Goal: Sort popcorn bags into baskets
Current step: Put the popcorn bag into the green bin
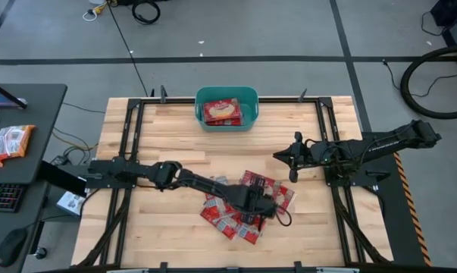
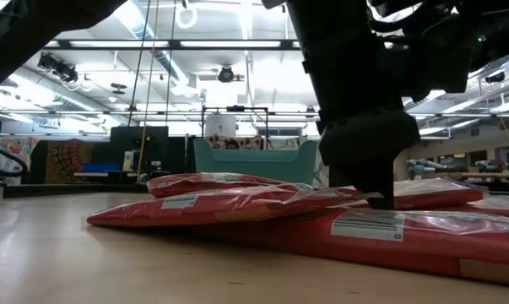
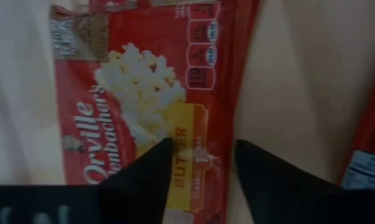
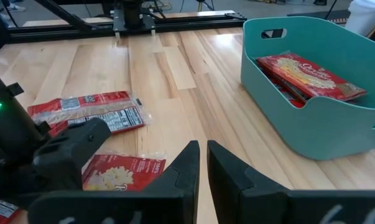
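Several red popcorn bags (image 1: 239,208) lie flat in an overlapping pile on the wood near the table's near edge, also in the low view (image 2: 237,205). My left gripper (image 1: 270,211) is down on the pile's right part, open. It stands astride the side edge of a bag with a popcorn picture (image 3: 137,93). The teal basket (image 1: 201,96) stands at the far edge with popcorn bags (image 1: 222,111) lying inside. My right gripper (image 1: 277,155) waits shut at the right, above the wood, holding nothing. My left gripper (image 3: 203,155) comes slanting down from the table's left at the bag's long side edge (image 3: 221,146). One finger (image 3: 156,162) stands over the printed yellow patch, the other (image 3: 255,165) beyond the edge over bare wood. Whether the fingertips touch the bag, I cannot tell.
Black frame rails (image 1: 129,129) run along the table's sides. Bare wood lies between the pile and the basket (image 4: 311,124). A dark desk at the left carries orange-white packets (image 1: 8,142), a keyboard and a mouse (image 1: 12,246).
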Available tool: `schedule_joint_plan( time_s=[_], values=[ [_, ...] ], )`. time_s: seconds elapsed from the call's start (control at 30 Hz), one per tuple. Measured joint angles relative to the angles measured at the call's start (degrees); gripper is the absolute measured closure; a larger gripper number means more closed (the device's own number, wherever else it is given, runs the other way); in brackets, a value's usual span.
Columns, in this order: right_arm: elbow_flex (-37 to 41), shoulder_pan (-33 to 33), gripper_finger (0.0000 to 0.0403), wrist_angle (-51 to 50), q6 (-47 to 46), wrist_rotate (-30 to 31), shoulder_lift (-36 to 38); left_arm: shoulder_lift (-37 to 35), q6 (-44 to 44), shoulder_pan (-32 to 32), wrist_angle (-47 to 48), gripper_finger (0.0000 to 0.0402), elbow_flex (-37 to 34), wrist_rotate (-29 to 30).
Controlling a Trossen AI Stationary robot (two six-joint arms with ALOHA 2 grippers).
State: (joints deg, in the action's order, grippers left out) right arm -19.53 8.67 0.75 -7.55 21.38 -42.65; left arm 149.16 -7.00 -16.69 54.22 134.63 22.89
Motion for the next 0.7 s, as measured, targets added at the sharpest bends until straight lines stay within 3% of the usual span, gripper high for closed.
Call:
schedule_joint_plan(
  time_s=[0.3, 0.7],
  values=[
    [0.0, 0.0, 0.0367, -0.02, 0.0, -0.01, 0.0, 0.09, -2.65, -0.9, 0.39, 0.0386, -0.04, 4.59],
    [0.0, 0.0, 0.0367, -0.06, 0.0, -0.01, 0.0, -3.95, 0.6, -1.03, 5.93, 0.0398, 0.02, 4.98]
  ],
)
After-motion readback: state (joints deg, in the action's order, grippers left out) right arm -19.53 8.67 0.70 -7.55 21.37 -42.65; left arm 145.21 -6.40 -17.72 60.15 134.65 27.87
